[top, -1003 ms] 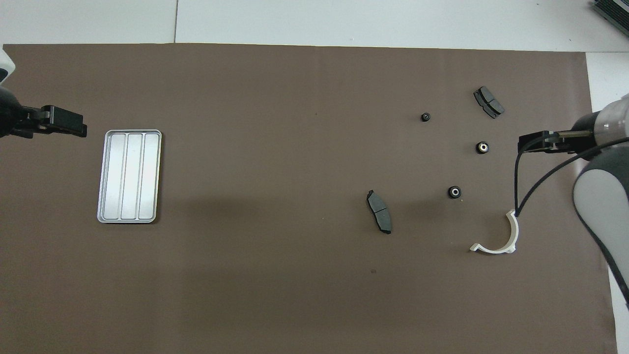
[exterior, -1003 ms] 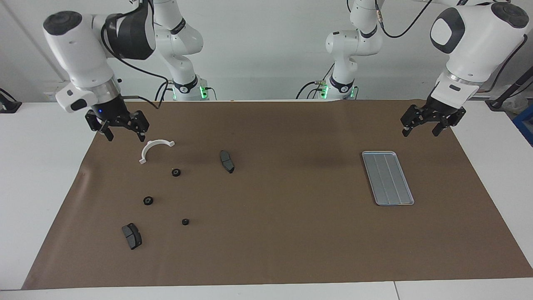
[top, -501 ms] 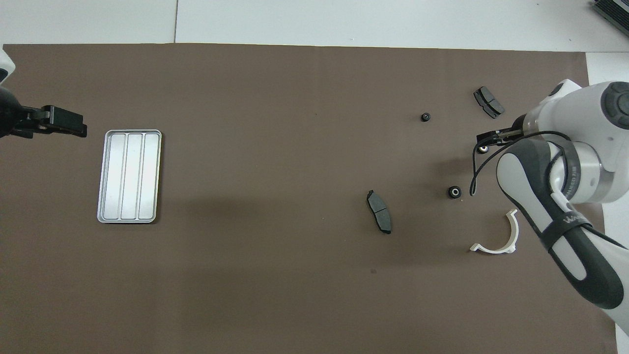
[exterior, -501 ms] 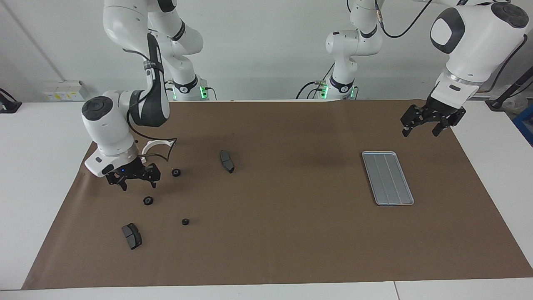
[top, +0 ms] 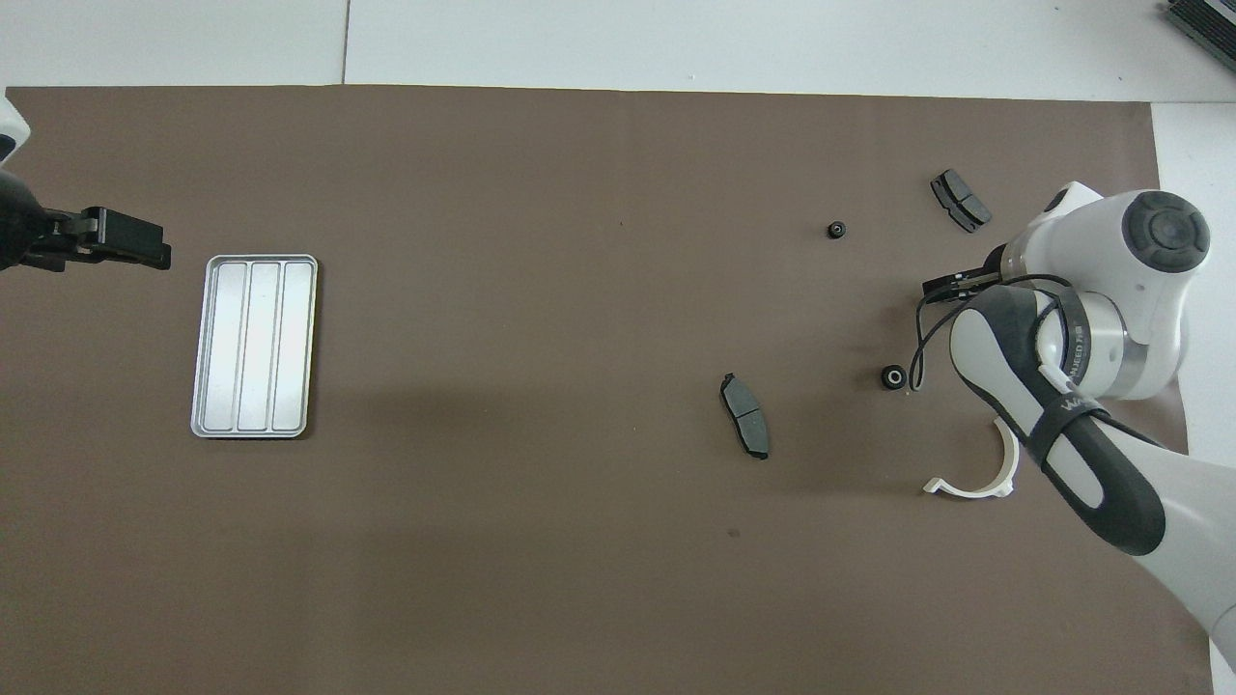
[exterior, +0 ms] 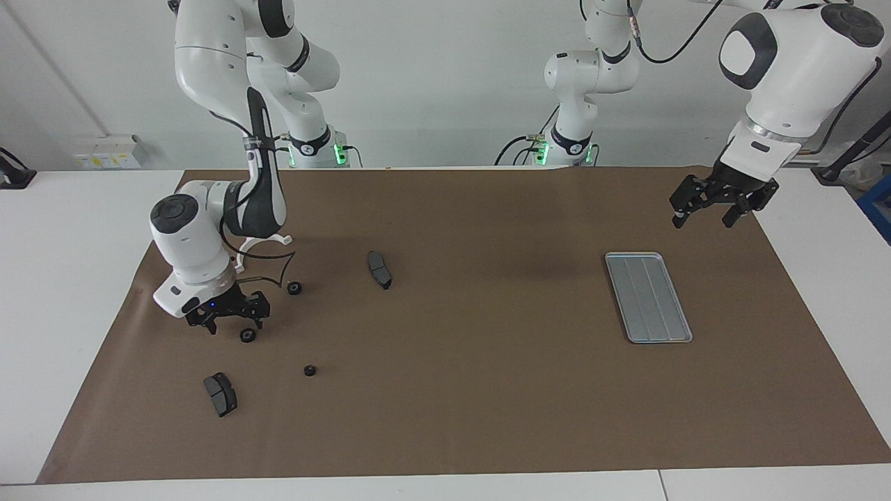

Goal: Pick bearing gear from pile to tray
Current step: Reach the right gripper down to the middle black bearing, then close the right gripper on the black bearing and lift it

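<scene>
Presumably the small black gear (exterior: 247, 335), lying near the right arm's end of the desk (exterior: 90, 229), is hard, light and apt to roll; it is best pinched across its rim. Directly over it the right gripper (exterior: 227, 324) is held spread apart, as is the waiting left gripper (exterior: 704, 216) near the tray (exterior: 648, 297).

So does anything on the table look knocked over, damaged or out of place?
Nothing stands out. The tray lies flat and holds nothing. The small parts lie scattered flat on the brown mat, none broken as far as I can tell. The open right gripper is low beside a black gear; the left gripper waits open.
</scene>
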Action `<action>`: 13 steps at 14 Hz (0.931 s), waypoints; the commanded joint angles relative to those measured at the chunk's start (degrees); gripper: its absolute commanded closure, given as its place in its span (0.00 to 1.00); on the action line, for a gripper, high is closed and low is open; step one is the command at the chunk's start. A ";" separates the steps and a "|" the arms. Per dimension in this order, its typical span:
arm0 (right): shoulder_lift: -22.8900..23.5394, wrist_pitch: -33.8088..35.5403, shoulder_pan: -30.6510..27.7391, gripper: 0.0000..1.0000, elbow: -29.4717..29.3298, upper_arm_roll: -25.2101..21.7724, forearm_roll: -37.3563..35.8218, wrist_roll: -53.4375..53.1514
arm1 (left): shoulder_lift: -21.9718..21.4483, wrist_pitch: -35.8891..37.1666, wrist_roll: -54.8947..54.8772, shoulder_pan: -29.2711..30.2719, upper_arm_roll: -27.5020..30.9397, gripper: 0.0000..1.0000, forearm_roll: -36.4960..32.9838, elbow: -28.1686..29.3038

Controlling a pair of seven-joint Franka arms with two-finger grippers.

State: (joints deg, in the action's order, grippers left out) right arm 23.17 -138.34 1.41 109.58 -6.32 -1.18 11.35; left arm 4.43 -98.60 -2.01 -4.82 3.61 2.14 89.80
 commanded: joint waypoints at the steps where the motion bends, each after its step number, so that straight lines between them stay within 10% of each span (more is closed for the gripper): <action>1: 0.74 -1.06 -0.44 0.00 0.20 0.43 3.79 1.83 | -1.97 -1.07 -0.71 -0.02 0.00 0.00 0.76 2.49; 10: 1.97 -2.37 -0.71 0.02 0.11 0.43 4.78 2.71 | -1.97 -1.07 -0.71 -0.02 0.17 0.00 0.76 2.49; 13: 1.97 -2.37 -0.71 0.38 0.11 0.52 4.87 2.71 | -1.97 -1.07 -0.71 -0.02 0.17 0.00 0.76 2.49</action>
State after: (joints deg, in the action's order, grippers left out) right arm 24.63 -139.22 1.43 109.52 -6.15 2.11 11.45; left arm 4.43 -98.60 -2.01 -4.82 3.59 2.14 89.80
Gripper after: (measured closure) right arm 0.163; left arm 0.000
